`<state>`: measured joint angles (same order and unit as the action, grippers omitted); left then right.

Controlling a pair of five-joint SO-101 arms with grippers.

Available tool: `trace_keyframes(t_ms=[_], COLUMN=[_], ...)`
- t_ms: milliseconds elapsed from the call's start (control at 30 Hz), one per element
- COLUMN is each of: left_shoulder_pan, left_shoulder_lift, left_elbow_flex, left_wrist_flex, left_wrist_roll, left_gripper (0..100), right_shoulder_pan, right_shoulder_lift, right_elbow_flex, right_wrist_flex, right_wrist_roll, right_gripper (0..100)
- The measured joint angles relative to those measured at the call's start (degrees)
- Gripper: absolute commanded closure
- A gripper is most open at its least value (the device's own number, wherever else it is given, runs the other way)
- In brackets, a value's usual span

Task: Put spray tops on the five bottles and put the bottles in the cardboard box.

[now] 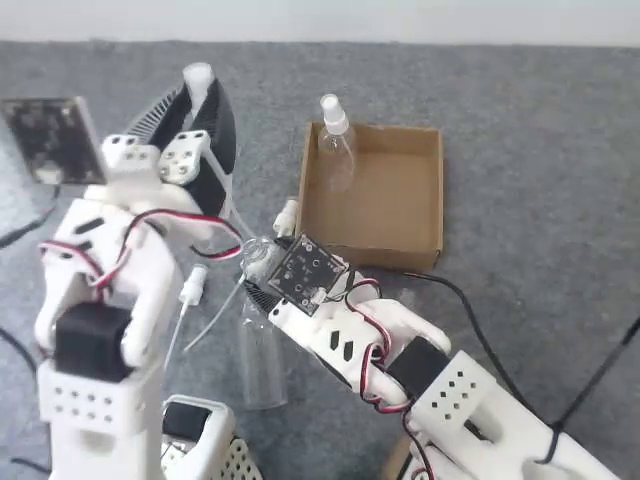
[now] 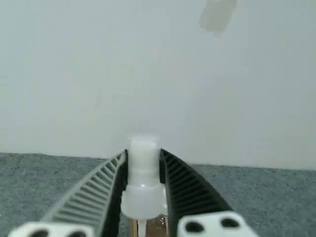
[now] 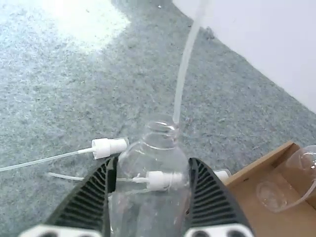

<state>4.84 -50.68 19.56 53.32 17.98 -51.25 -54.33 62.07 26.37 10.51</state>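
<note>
My left gripper [image 1: 200,88] is raised at the back left, shut on a white spray top [image 1: 197,76] [image 2: 143,173]. Its thin tube [image 3: 183,69] hangs down, and the tube's end sits at the open mouth [image 3: 160,126] of a clear bottle [image 1: 260,258]. That bottle stands upright in my right gripper [image 1: 264,268] [image 3: 151,168], which is shut on it just left of the cardboard box [image 1: 425,195]. One bottle with a spray top [image 1: 336,148] stands inside the box. Another clear bottle [image 1: 263,358] lies on the carpet below the held one.
A loose spray top [image 1: 193,285] [image 3: 109,146] with its tube lies on the carpet to the left of the held bottle. Another one [image 1: 288,212] rests by the box's left wall. A dark board [image 1: 45,140] sits far left, and cables run along the right.
</note>
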Motion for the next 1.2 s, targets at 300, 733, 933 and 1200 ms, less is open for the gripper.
trace_keyframes(t_ms=[300,733,933,1200], left_shoulder_pan=[0.00,-0.26,-3.34,-3.16], left_shoulder_lift=[0.35,0.44,0.62,0.53], left_elbow_flex=[0.00,-1.49,-1.49,1.05], left_wrist_flex=[0.62,1.41,1.41,1.41], left_wrist_roll=[0.00,0.00,0.09,0.09], left_gripper=[99,99,99,99], right_shoulder_pan=[-0.09,-0.09,0.00,0.00], right_shoulder_lift=[0.00,0.00,0.00,0.00], right_elbow_flex=[0.00,0.00,0.00,0.00], right_wrist_flex=[-0.09,-0.09,-0.09,-0.09], right_wrist_roll=[0.00,0.00,0.00,0.00], right_gripper=[99.2,99.2,99.2,99.2])
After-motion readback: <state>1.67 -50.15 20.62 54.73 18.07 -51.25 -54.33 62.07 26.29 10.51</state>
